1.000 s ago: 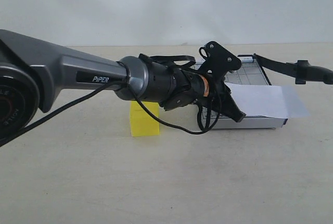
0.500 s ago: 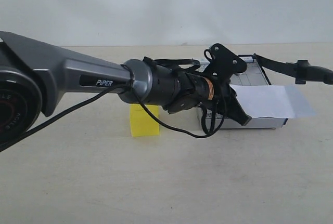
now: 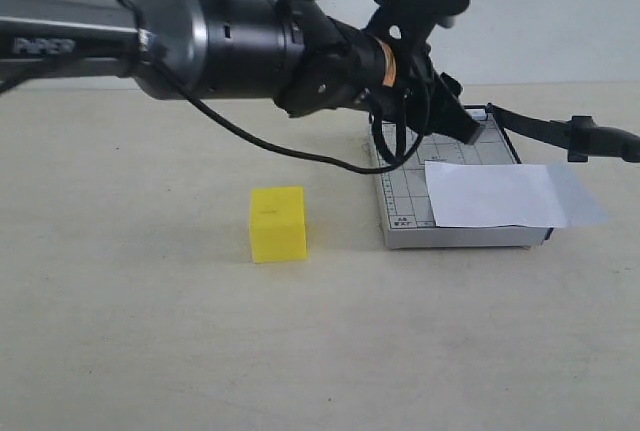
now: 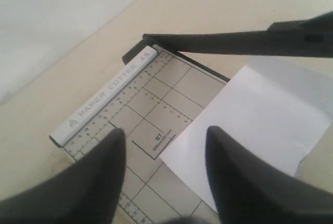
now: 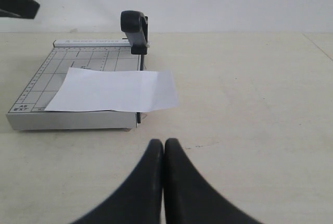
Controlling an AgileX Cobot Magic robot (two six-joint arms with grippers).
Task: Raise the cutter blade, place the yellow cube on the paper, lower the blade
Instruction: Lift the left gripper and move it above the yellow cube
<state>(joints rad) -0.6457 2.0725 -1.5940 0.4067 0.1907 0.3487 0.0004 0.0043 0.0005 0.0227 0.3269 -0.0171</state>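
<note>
The yellow cube stands on the table left of the grey gridded cutter base. The white paper lies flat on the base and overhangs its right edge. The black cutter blade is tilted up off the base, its handle to the right. My left gripper hovers open and empty above the base's far left part. In the left wrist view its fingertips straddle the grid and the paper's corner, under the blade. My right gripper is shut and empty, low over bare table short of the cutter.
A pale wall backs the beige table. The left arm's grey body and looping black cable stretch over the table's back left. The blade handle stands up at the cutter's far corner in the right wrist view.
My left arm has lifted from low in front of the cube to high above the cutter base, uncovering the cube. The cube and blade have stayed put, but the paper has shifted a little to the right.
</note>
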